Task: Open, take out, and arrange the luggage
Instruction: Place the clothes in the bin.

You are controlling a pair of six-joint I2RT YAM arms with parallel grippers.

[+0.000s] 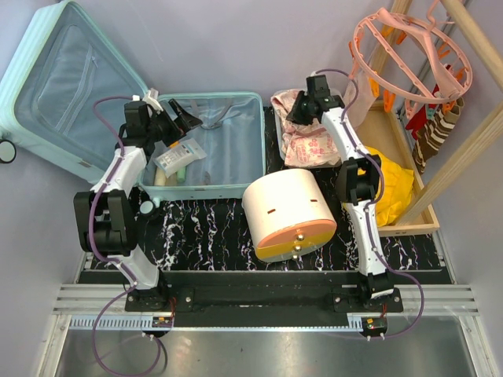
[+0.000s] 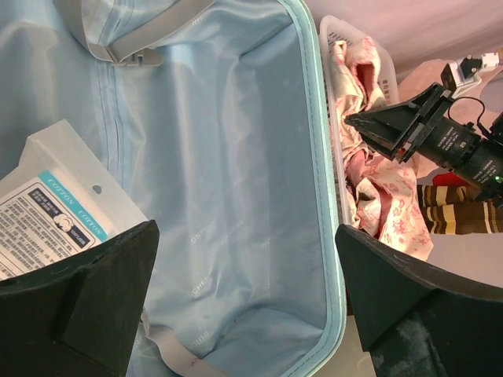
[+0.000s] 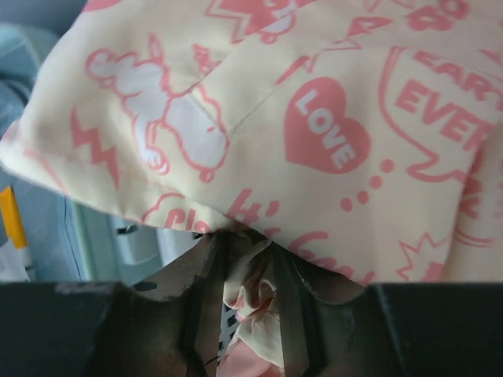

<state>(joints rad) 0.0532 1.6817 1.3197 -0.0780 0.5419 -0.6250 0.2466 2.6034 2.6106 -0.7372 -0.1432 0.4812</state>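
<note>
While the luggage (image 1: pixel 240 145) lies open on the table (image 1: pixel 204 236), one half flat and the other leaning up at the back left, the left gripper (image 2: pixel 245 236) hangs over the flat half's grey-blue lining. Its jaws are spread wide, with nothing between them. A white packet (image 2: pixel 55 212) with a teal label lies in that half, just beside the left finger.

Just right of the suitcase, the right gripper (image 3: pixel 245 302) is down in a cream garment (image 3: pixel 314 118) printed with pink hearts and lettering. This garment is heaped in a white mesh basket (image 2: pixel 338 31). The fingers are drawn close together with a fold of the cloth between them. It looks like a pinch (the fabric fills most of the wrist view). A cream cylinder (image 1: pixel 287 208) with an orange end lies on the table between the arms, near the suitcase's front right corner.
</note>
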